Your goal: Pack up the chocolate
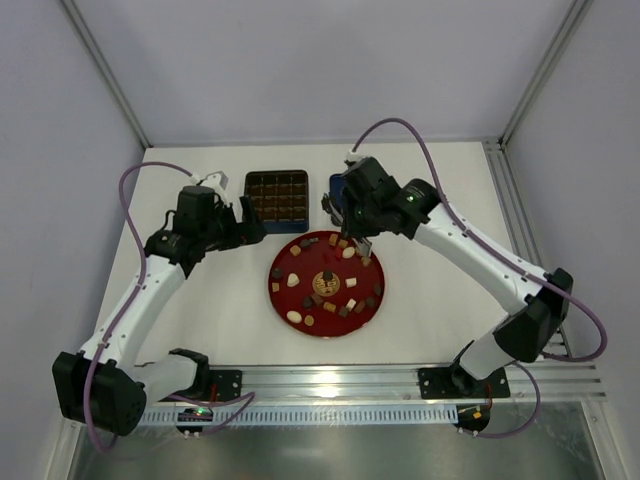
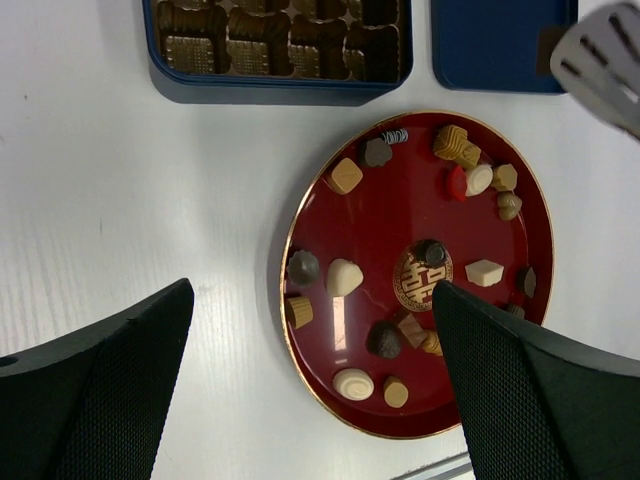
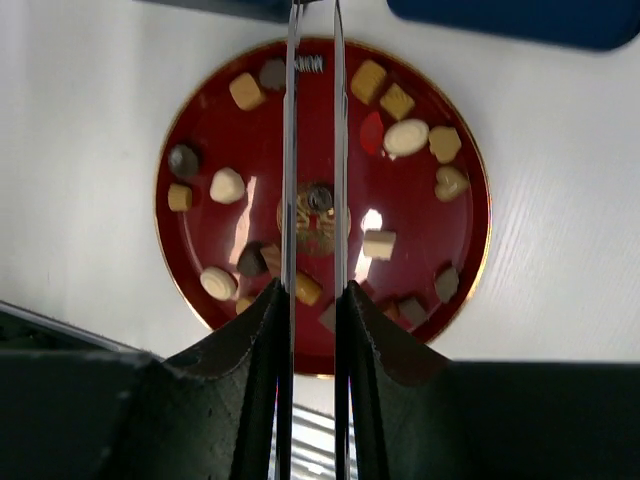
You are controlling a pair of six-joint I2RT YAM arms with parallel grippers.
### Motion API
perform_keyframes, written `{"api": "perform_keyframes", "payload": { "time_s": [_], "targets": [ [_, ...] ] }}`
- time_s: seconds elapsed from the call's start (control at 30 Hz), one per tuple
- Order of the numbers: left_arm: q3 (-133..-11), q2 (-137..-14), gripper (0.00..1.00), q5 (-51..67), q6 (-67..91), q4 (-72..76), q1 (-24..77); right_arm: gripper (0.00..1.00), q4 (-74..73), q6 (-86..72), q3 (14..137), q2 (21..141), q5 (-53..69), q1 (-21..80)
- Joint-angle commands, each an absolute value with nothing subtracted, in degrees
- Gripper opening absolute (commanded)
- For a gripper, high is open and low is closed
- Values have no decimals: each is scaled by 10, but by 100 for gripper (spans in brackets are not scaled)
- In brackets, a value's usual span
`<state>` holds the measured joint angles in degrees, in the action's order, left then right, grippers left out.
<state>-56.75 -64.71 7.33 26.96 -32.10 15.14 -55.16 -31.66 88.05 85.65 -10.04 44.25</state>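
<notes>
Several pieces of chocolate, dark, light brown and cream, lie scattered on the red plate; the right wrist view shows them spread over it too. My right gripper hovers over the plate's far rim, shut on metal tongs. The two tong blades run apart, with no piece between them. My left gripper hangs open and empty left of the plate, above the table. The dark blue grid tin stands behind the plate.
A dark blue lid lies right of the tin, partly under my right arm. A small striped chocolate rests at the plate's far rim. An aluminium rail runs along the near table edge; frame posts rise at the back corners.
</notes>
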Motion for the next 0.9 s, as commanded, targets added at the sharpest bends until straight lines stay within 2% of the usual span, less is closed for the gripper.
{"api": "perform_keyframes", "payload": {
  "time_s": [0.0, 0.2, 0.37, 0.7, 0.87],
  "targets": [
    [-573, -621, 100, 41, 265, -322, 150, 17, -504, -254, 984, 915, -122, 443],
    [-579, -599, 100, -54, 271, -330, 146, 17, -434, -209, 1112, 1044, -95, 426],
    [-582, -583, 100, -118, 296, -349, 100, 17, -368, -185, 1177, 1123, -64, 425],
    [-574, -570, 100, -154, 302, -355, 84, 17, -256, -169, 1198, 1201, -31, 428],
    [-572, -570, 100, -151, 302, -356, 83, 17, -250, -157, 1224, 1232, -41, 440]
  ]
}}
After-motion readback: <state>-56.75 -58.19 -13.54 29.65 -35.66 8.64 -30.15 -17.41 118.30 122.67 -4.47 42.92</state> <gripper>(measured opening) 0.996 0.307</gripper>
